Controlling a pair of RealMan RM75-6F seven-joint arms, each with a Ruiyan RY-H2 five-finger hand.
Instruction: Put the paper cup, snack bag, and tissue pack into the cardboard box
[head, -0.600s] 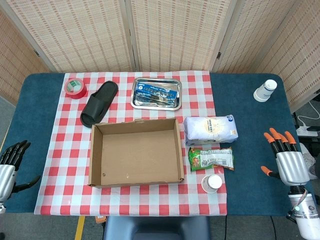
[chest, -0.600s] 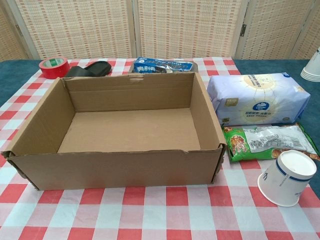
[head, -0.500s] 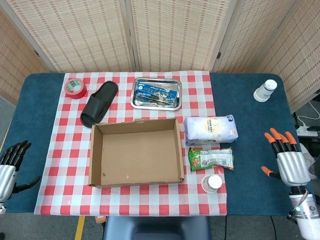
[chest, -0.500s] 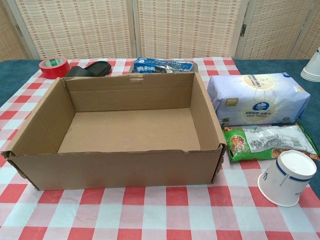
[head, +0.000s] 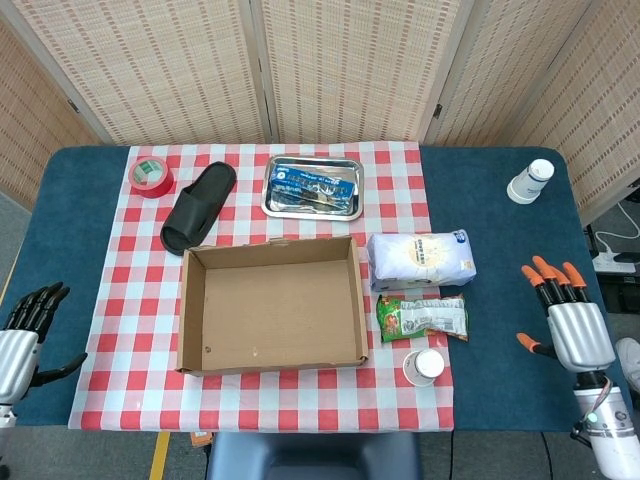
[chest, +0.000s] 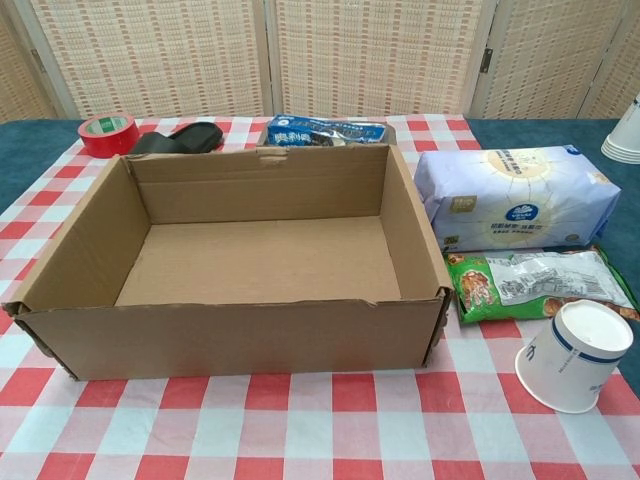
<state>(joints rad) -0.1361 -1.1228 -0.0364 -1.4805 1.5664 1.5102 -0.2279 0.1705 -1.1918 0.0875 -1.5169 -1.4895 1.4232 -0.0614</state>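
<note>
The cardboard box (head: 272, 303) sits empty at the centre of the checked cloth on the tabletop (head: 500, 360), with all three task items lined up just outside its 3 o'clock wall. The tissue pack (head: 420, 258) lies nearest the far end, the snack bag (head: 422, 318) just beside it toward 6 o'clock, and the paper cup (head: 424, 366) — standing upside down in the chest view — just below the bag.

In the last half second the right hand (head: 562, 325) has edged slightly inward from the 4 o'clock margin of the head view, fingers apart and holding nothing. The left hand (head: 22, 340) has shifted a little at 8 o'clock, likewise spread and empty. Neither shows in the chest view. Nothing on the cloth has moved.

That small drift reads as the start of a reach — the right hand is the nearer one to all three items, though it remains well apart from them. No item is in the box yet, so the whole task is still ahead.

Beyond the box, toward 12 o'clock, lie a black slipper (head: 198, 206), a red tape roll (head: 151, 175) and a metal tray (head: 313, 187) holding a blue packet. A stack of white cups (head: 529, 181) stands at 2 o'clock.
</note>
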